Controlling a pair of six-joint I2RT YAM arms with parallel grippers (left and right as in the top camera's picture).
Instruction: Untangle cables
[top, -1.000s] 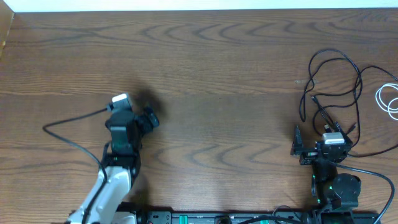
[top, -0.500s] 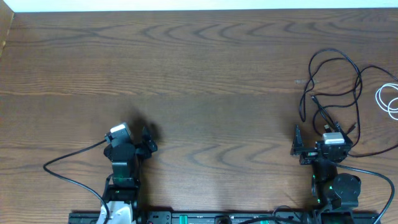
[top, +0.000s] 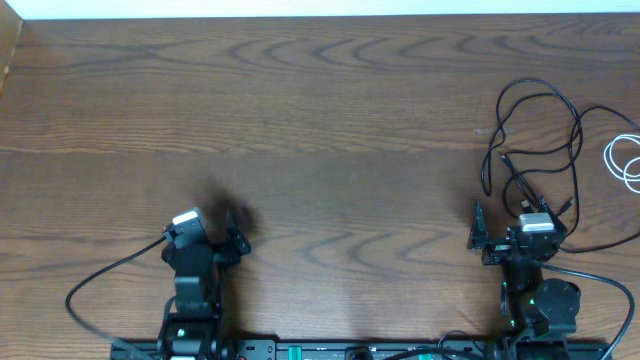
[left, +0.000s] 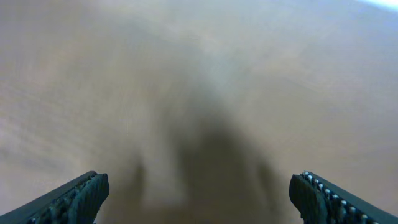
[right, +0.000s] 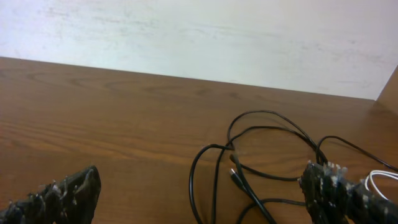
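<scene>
The black cable (top: 541, 128) lies in loose loops at the table's right side, and the white cable (top: 627, 160) curls at the far right edge. My right gripper (top: 521, 216) stands open just in front of the black loops. In the right wrist view the black cable (right: 214, 174) runs between the wide-apart fingers of the right gripper (right: 202, 199), a small plug end (right: 235, 177) lies on the wood, and the white cable (right: 377, 180) shows beside the right finger. My left gripper (top: 212, 238) is open near the front left; the left wrist view is blurred, with the left gripper (left: 202, 202) over bare wood.
The brown wooden table (top: 320, 110) stretches between the arms. The arms' own thick black wires (top: 110, 280) trail near the front edge. A pale wall (right: 199, 31) rises behind the table's far edge.
My left arm has drawn back toward the front edge of the table, still open. The right arm and both cables have not moved.
</scene>
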